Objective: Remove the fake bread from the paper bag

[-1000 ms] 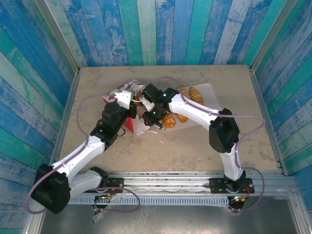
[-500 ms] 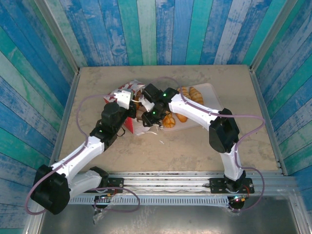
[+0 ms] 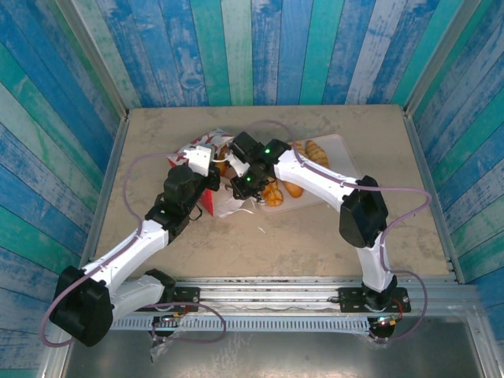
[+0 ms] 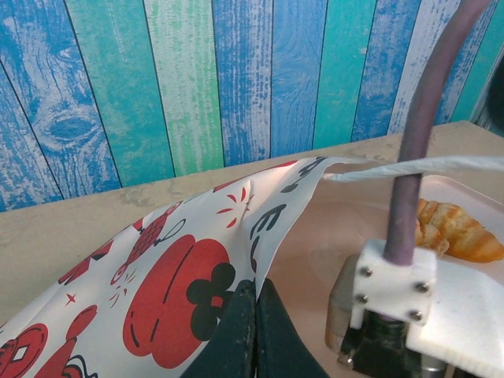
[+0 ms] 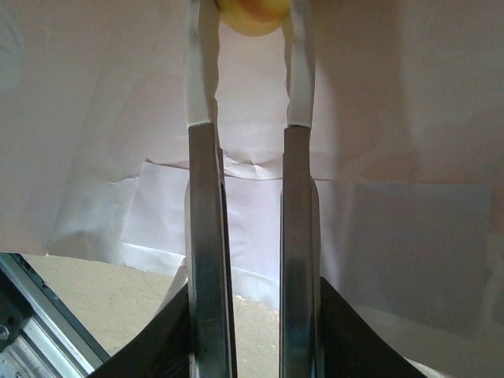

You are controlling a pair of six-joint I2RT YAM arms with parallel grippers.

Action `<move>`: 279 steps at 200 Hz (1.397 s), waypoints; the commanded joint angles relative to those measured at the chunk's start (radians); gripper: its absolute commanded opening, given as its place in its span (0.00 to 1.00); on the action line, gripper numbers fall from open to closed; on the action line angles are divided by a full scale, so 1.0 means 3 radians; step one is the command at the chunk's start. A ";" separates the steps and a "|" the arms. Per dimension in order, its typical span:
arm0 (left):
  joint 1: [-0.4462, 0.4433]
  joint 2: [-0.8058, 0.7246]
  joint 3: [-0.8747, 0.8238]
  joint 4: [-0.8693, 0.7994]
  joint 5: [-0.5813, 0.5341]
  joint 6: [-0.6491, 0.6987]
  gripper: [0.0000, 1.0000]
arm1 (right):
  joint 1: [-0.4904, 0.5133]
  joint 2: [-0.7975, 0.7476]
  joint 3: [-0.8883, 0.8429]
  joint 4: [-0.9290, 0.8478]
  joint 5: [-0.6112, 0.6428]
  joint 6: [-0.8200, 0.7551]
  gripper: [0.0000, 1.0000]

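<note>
**Desk:** Where is the bread?

**Photographer:** Deep inside the white paper gift bag with red apple prints (image 4: 181, 268), a small golden-yellow toy bread piece (image 5: 246, 12) sits between the tips of the right gripper (image 5: 247, 27). Its narrowed jaws touch the piece on both sides. The left gripper (image 4: 253, 315), pressed together, pinches the bag's printed edge and holds the mouth up. Golden toy croissants (image 3: 311, 151) lie on the pale rectangular tray (image 3: 340, 167) just beside the bag.

**Desk:** What does the step call for?

**Photographer:** By the look of it, a firm pinch, then a straight pull back along the line of the fingers, so the piece does not catch the creased paper wall. The left arm should hold the edge steady, because a slack mouth could fold over the exit.

**Desk:** Room to move?

**Photographer:** Paper closes in on both sides of the fingers. Outside, the tray lies to the right of the bag mouth, partly bare, and the beige counter (image 3: 315, 236) in front is open. The blue-and-green plank walls (image 3: 260, 47) stand well apart from both arms.
</note>
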 commanded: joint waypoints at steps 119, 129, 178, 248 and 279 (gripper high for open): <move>-0.0007 -0.0006 0.0146 0.0032 -0.0375 -0.0182 0.02 | -0.0194 -0.1323 -0.1085 0.0451 -0.0246 0.0742 0.26; -0.0005 0.0007 0.0155 0.0034 -0.0397 -0.0196 0.02 | -0.0275 -0.1454 -0.1268 0.0591 -0.0479 0.0779 0.26; -0.0008 0.0102 0.0227 0.0008 -0.0413 -0.0207 0.01 | -0.0719 -0.2206 -0.2229 0.1601 -0.1513 0.1180 0.29; -0.0006 0.0153 0.0241 0.0030 -0.0388 -0.0231 0.01 | -0.1511 -0.3195 -0.2941 0.1874 -0.1691 0.1530 0.29; -0.0009 0.0151 0.0246 0.0025 -0.0377 -0.0232 0.01 | -0.2197 -0.3631 -0.3223 0.1846 -0.1700 0.1643 0.31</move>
